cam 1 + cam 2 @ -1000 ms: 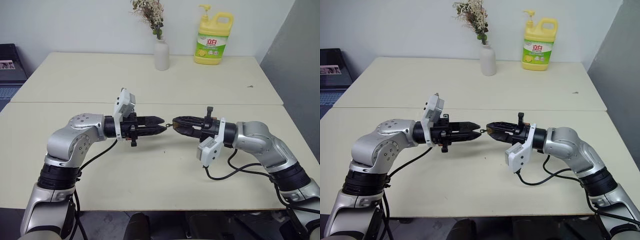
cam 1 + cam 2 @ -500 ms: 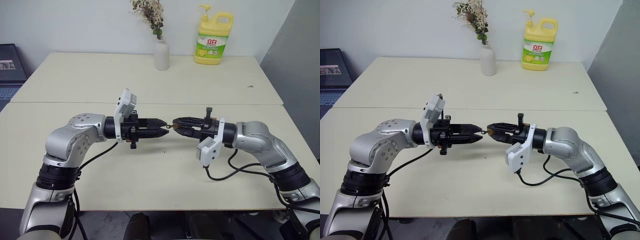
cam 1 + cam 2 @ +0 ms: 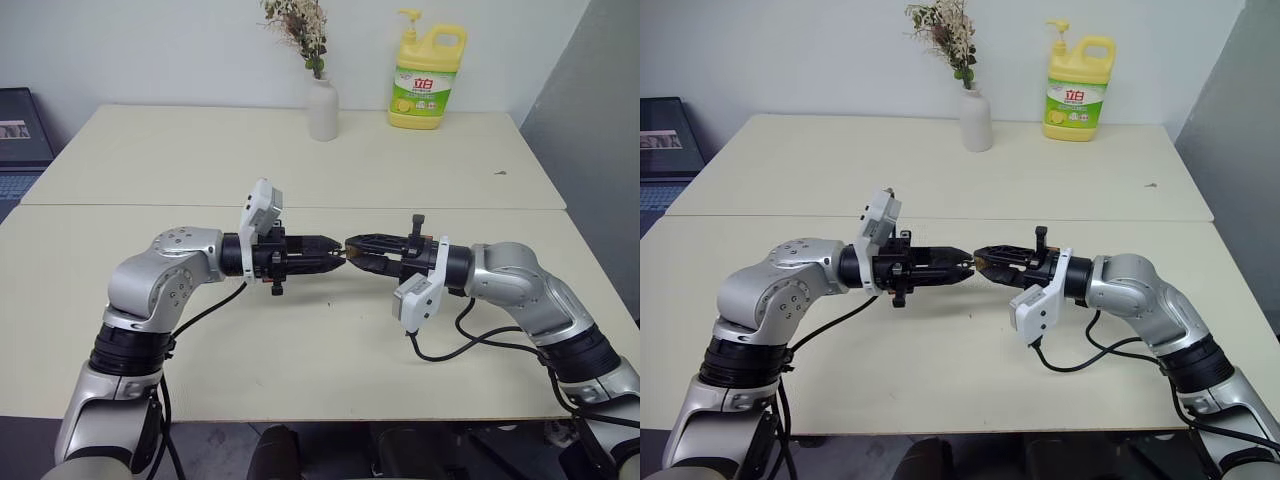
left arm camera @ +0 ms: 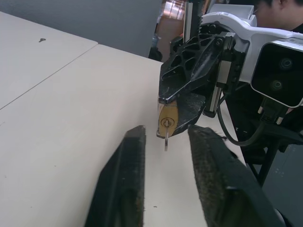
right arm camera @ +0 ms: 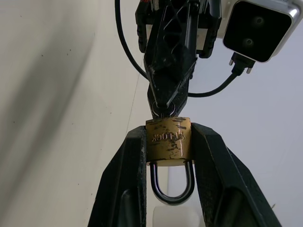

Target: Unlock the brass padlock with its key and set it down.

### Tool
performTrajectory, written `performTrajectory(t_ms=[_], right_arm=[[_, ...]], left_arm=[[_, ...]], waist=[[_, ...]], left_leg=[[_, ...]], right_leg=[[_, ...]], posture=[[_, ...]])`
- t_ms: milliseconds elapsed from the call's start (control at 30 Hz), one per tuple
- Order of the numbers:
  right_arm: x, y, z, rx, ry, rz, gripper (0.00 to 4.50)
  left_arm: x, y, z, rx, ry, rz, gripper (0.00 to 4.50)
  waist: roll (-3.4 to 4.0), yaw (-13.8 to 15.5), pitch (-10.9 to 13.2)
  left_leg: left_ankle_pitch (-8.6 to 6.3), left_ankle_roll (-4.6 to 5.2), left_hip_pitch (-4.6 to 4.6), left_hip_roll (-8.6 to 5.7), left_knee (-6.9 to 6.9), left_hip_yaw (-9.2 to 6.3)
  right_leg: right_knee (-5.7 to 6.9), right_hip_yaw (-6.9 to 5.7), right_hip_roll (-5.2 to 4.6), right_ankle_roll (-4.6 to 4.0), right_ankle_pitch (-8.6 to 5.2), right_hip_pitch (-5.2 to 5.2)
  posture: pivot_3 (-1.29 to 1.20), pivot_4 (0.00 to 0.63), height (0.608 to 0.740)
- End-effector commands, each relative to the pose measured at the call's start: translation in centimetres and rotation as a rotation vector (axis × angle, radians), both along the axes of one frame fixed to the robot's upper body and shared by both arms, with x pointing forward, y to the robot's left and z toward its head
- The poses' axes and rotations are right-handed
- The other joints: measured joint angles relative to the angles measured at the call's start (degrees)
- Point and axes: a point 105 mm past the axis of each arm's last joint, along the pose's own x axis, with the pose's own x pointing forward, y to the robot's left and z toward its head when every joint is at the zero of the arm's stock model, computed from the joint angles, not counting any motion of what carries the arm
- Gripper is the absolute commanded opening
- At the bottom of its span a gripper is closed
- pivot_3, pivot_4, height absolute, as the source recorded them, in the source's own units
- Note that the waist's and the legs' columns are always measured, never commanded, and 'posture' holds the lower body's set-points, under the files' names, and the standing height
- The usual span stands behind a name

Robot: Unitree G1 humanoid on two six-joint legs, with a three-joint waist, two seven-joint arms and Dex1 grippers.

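Our right gripper point(image 5: 168, 146) squeezes the brass padlock point(image 5: 169, 144) between its fingers, up in the air above the middle of the table point(image 3: 180, 150). The key point(image 4: 166, 139) sticks out of it. Our left gripper point(image 4: 165, 142) is partly open around the key. We should pinch it snugly, then turn slowly.

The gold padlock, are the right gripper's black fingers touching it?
Touching. In the right wrist view, the right gripper has its two black fingers pressed flat against both sides of the brass padlock, with no gap showing.
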Motion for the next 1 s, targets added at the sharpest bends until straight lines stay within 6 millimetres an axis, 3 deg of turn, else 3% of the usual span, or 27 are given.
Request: performTrajectory(t_ms=[33, 67, 100, 467, 1000], right_arm=[[-0.63, 0.02, 1.39, 0.034, -0.038, 0.022, 0.94], [-0.62, 0.02, 1.39, 0.034, -0.038, 0.022, 0.94], [-0.62, 0.02, 1.38, 0.034, -0.037, 0.022, 0.94], [-0.68, -0.01, 1.36, 0.042, -0.025, 0.022, 0.94], [-0.63, 0.12, 1.55, 0.101, 0.051, 0.011, 0.94]], left_arm=[[0.03, -0.36, 1.21, -0.02, -0.051, -0.016, 0.36], [0.07, -0.38, 1.21, -0.02, -0.051, -0.017, 0.04], [0.09, -0.39, 1.21, -0.019, -0.051, -0.018, 0.0], [0.24, -0.59, 1.24, -0.003, -0.092, -0.026, 0.0], [0.04, -0.24, 1.22, 0.119, -0.506, -0.024, 0.0]], waist=[[0.0, 0.0, 0.0], [0.0, 0.0, 0.0], [0.0, 0.0, 0.0], [0.0, 0.0, 0.0], [0.0, 0.0, 0.0]], left_leg=[[0.0, 0.0, 0.0, 0.0, 0.0, 0.0], [0.0, 0.0, 0.0, 0.0, 0.0, 0.0], [0.0, 0.0, 0.0, 0.0, 0.0, 0.0], [0.0, 0.0, 0.0, 0.0, 0.0, 0.0], [0.0, 0.0, 0.0, 0.0, 0.0, 0.02]], right_leg=[[0.0, 0.0, 0.0, 0.0, 0.0, 0.0], [0.0, 0.0, 0.0, 0.0, 0.0, 0.0], [0.0, 0.0, 0.0, 0.0, 0.0, 0.0], [0.0, 0.01, 0.0, 0.0, 0.0, 0.0], [-0.01, 0.02, 0.0, 0.0, 0.0, 0.0]], posture=[[0.0, 0.15, 0.74], [0.0, 0.15, 0.74], [0.0, 0.15, 0.74], [0.0, 0.15, 0.74], [0.0, 0.15, 0.74]])
